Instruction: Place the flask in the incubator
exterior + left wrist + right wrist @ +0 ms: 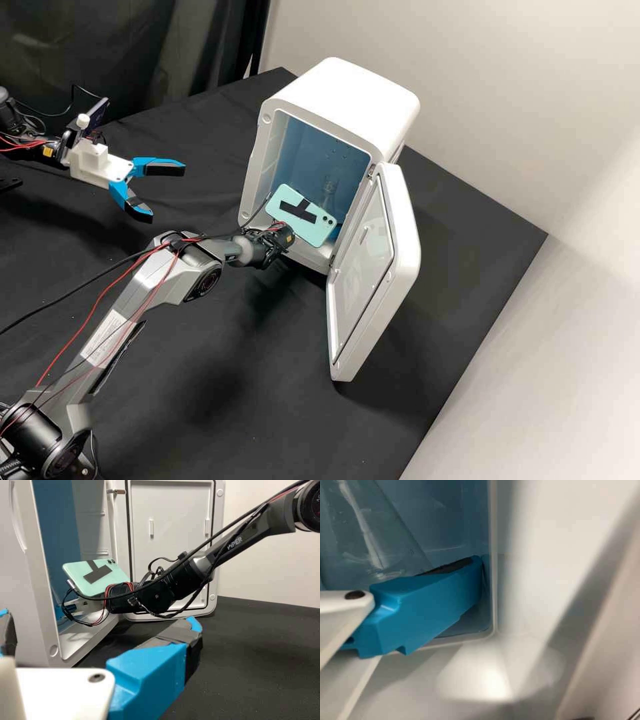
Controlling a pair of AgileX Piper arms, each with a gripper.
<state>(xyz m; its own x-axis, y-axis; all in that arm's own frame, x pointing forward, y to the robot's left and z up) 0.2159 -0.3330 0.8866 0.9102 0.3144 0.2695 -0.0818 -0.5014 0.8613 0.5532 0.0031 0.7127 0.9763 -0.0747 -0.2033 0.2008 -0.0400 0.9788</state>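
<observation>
Buries the right gripper (pixel 450 580) inside the incubator (pixel 347 93); cannot tell whether spread or pinching. Stands the flask (pixel 328 190) upright toward the back of the blue chamber, partly hidden. Has the door (pixel 380 267) swung wide. Hangs the left gripper (pixel 165 192), spread, over the bench (pixel 233 373), well apart.

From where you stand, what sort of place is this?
Probably a robotics laboratory: a black bench, a grey robot arm with its end inside a small white incubator whose door is open, a clear flask inside, and the left gripper open nearby.
</observation>
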